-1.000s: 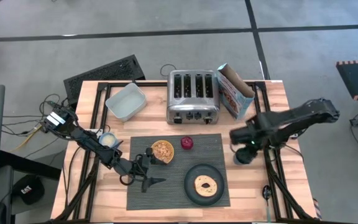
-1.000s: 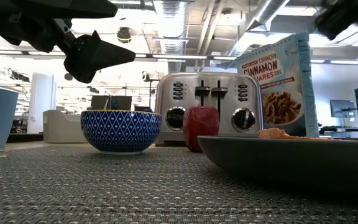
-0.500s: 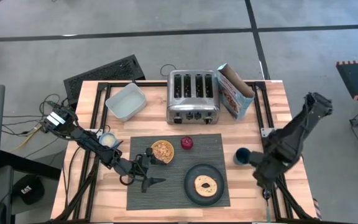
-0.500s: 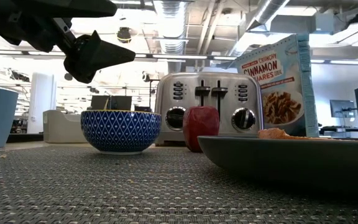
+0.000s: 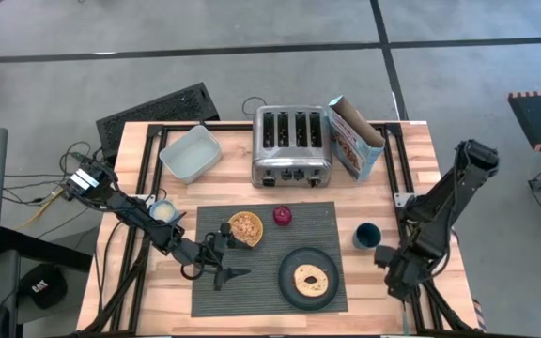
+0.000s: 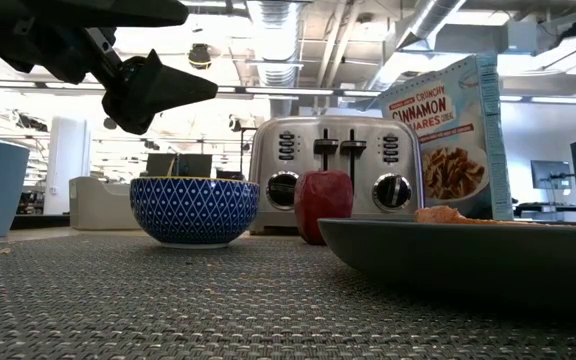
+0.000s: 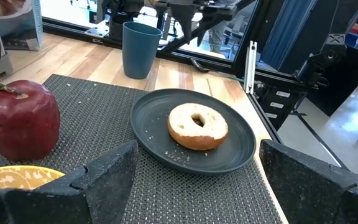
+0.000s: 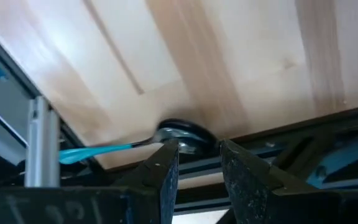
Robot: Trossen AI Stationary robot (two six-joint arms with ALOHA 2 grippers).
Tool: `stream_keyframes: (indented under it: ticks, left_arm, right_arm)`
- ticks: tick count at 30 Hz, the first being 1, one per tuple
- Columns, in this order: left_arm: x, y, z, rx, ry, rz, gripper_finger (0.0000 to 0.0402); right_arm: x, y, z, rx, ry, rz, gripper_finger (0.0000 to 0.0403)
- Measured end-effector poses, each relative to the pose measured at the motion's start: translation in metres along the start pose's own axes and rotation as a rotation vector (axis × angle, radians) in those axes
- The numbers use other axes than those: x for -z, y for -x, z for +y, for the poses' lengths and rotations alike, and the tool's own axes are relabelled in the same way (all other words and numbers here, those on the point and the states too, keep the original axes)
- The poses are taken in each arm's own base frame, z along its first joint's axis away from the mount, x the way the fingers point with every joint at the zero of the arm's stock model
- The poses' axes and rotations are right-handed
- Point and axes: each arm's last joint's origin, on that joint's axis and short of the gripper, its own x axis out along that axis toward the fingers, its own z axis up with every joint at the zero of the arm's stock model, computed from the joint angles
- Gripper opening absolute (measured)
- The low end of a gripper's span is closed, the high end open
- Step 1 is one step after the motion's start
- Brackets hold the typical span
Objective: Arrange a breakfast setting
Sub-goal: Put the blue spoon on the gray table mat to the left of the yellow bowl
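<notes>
The dark ribbed placemat lies at the table's near middle. On it stand the small bowl, yellow inside and blue-patterned outside, the red fruit and the dark plate with the bagel. The dark blue cup stands on the wood just right of the mat. The blue-handled spoon lies at the table's near right edge. My right gripper is narrowly open right at the spoon's bowl. My left gripper hovers wide open over the mat's left part, beside the bowl. My right gripper comes down on the spoon's metal bowl end, its fingertips standing right at it. I cannot tell whether they touch it. The spoon lies flat on the wood by the frame rail.
The chrome toaster and an open cereal box stand at the far edge, a pale blue container at the far left. A small light blue cup stands left of the mat. A black frame rail runs along the right edge.
My right gripper has left the dark blue cup, which stays upright on the wood. It has swung toward the table's near right corner and tipped down over the spoon.
</notes>
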Motion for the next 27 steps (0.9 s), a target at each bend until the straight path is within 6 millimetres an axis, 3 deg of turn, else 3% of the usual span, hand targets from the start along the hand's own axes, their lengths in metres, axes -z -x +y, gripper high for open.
stream_keyframes:
  ticks: [4,14,27]
  left_arm:
    - [0.0,0.0,0.0,0.0,0.001,0.0,0.0322]
    - [0.0,0.0,0.0,-0.001,0.0,0.0,0.0322]
    - [0.001,0.0,0.0,-0.004,0.005,0.009,0.0322]
  right_arm:
    - [0.0,-0.008,-0.014,0.005,0.024,0.008,0.0147]
    - [0.001,-0.026,-0.021,0.052,0.119,0.092,0.0147]
    - [-0.005,-0.053,-0.008,0.082,0.246,0.133,0.0147]
